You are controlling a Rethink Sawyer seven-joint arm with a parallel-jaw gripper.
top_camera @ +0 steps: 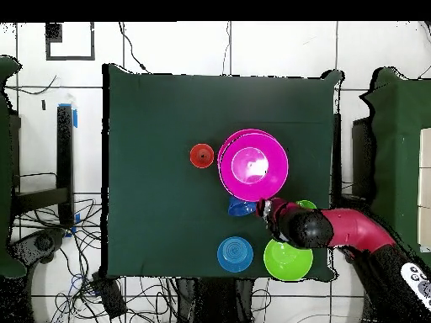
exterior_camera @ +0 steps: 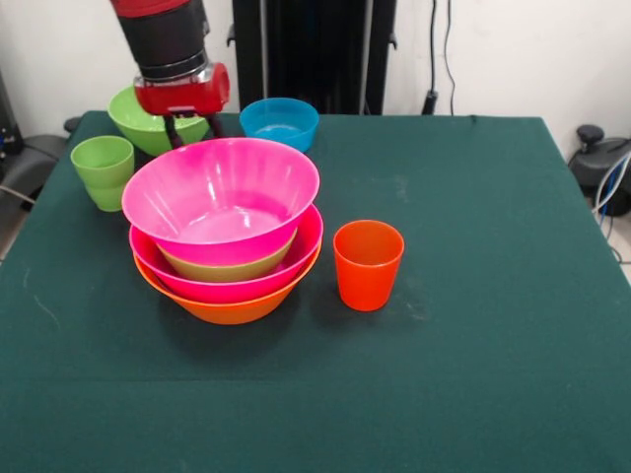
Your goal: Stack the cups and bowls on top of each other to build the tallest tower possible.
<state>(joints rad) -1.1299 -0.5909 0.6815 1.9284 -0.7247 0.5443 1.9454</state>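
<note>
The orange cup [exterior_camera: 368, 264] stands lower centre on the worktop [exterior_camera: 473, 325], just right of the tower [exterior_camera: 225, 229]. The hand [exterior_camera: 187, 126] hangs upper left behind the tower; its grip cannot be told. Nearby sit a green bowl [exterior_camera: 138, 120], green cup [exterior_camera: 103, 171] and blue bowl [exterior_camera: 279, 122].

bright even light, soft shadows, glossy glare

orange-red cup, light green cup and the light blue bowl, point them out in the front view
orange-red cup [exterior_camera: 368, 268]: front view, middle of its outer wall.
light green cup [exterior_camera: 105, 177]: front view, on its outer wall.
light blue bowl [exterior_camera: 279, 128]: front view, on its outer wall below the rim.
</note>
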